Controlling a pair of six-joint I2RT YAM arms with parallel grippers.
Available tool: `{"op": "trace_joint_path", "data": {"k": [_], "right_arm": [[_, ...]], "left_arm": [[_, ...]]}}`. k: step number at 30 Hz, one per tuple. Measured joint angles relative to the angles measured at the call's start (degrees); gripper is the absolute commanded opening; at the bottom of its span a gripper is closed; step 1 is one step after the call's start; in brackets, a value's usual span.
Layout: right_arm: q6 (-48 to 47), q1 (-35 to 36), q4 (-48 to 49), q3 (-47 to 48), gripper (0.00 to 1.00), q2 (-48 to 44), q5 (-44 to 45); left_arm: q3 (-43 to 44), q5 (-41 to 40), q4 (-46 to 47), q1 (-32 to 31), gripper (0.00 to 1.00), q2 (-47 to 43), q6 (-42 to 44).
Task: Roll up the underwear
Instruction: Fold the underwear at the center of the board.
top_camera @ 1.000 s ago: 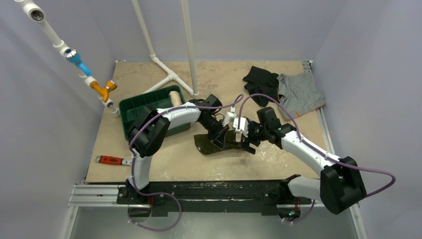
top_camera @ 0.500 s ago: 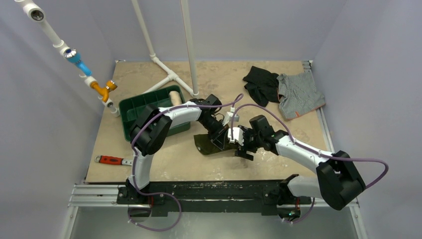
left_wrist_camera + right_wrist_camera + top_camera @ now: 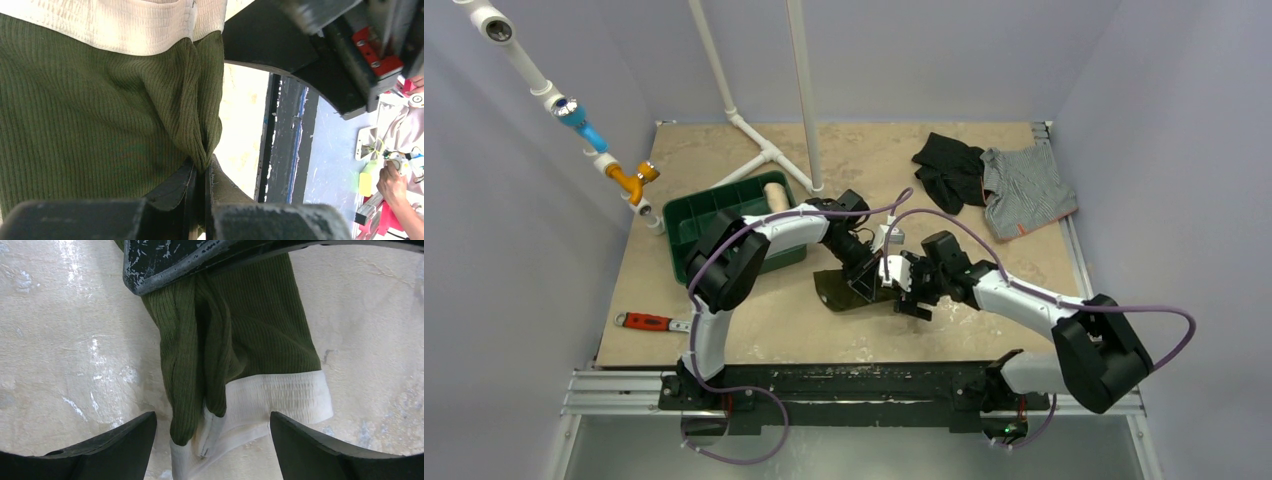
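underwear [image 3: 842, 292]: olive-green ribbed pair, lying on the surface [image 3: 874, 150] right between the two sets of fingers, mostly flat but bunched into a long fold down the middle

waistband [image 3: 285, 396]: cream, at the end nearest the right fingers and the end farthest from the left fingertips. One corner is flipped under itself next to the fold.

left fingers [image 3: 206, 175]: shut tight on the underwear, pinching that raised ridge of green cloth right at the tips. The cloth fans out flat beyond them toward the waistband.

right fingers [image 3: 912, 303]: wide apart, nothing held. In the wrist view one tip sits on each side of the waistband end, with the fold coming down between them. Can't tell if the tips touch the surface or just hover over it.

the two sets of fingers: facing each other across the underwear, close together, with a scuffed black left finger showing at the far end of the right wrist view, on the green cloth

black garment [image 3: 946, 168]: crumpled, well beyond the right fingers, at the far right of the surface

grey striped garment [image 3: 1026, 190]: touching the black one, on its outer side

green bin [image 3: 692, 226]: out past the left fingers, behind the left arm, with a cream roll [image 3: 774, 193] in it

red-handled wrench [image 3: 649, 321]: on the near left, well apart from both sets of fingers

white pipe frame [image 3: 769, 155]: standing behind the bin
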Motion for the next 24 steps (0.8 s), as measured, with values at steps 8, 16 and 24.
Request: {"op": "trace_joint_path", "data": {"k": [8,16,24], "right_arm": [[0.2,0.94,1.97,0.37,0.81,2.47,0.46],[0.07,1.88,5.2,0.46,0.79,3.43,3.26],[-0.09,2.64,7.28,1.27,0.76,5.22,3.76]], "left_arm": [[0.02,0.92,-0.17,0.0,0.0,0.0,0.04],[0.02,1.51,-1.09,0.0,0.0,0.33,0.61],[0.02,2.05,-1.99,0.0,0.0,0.76,1.49]]}}
